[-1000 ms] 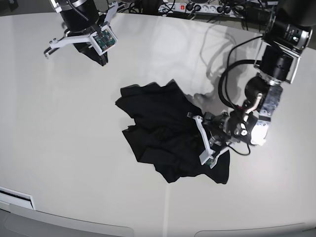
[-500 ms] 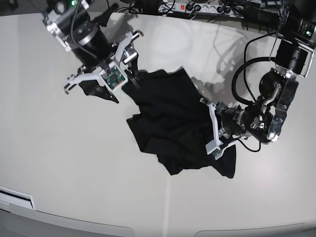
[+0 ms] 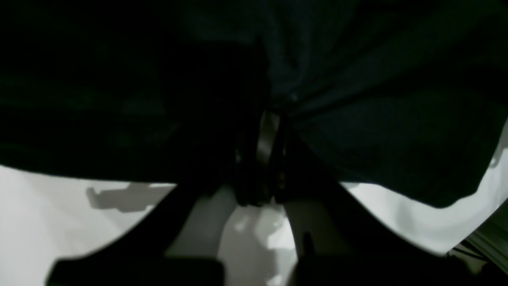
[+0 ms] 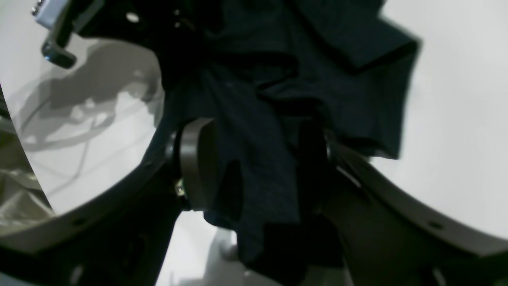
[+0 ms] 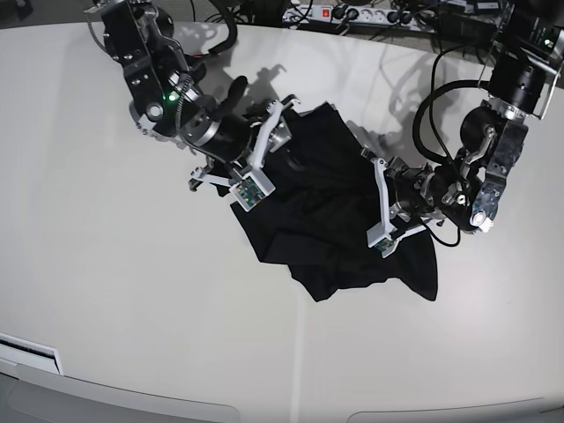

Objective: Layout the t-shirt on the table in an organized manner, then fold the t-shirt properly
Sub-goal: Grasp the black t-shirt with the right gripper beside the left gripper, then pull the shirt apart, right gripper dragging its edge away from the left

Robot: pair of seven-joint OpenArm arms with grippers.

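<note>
The black t-shirt (image 5: 330,216) lies crumpled on the white table (image 5: 132,291). My left gripper (image 5: 381,211) is at the shirt's right side, shut on a bunch of its fabric. In the left wrist view the fingers (image 3: 266,137) are pressed together with the t-shirt (image 3: 377,131) gathered around them. My right gripper (image 5: 271,154) is at the shirt's upper left edge. In the right wrist view it (image 4: 254,163) is open, and the t-shirt (image 4: 258,131) lies below its spread fingers (image 4: 194,159).
A power strip (image 5: 352,13) and cables run along the table's back edge. A white flat part (image 5: 26,352) sits at the front left corner. Bare white tabletop shows in the left wrist view (image 3: 59,226) and in the right wrist view (image 4: 456,119).
My right arm has come from the back left down to the shirt's upper left edge and is still above the fabric. My left gripper has kept its hold and drawn the shirt a little to the right.
</note>
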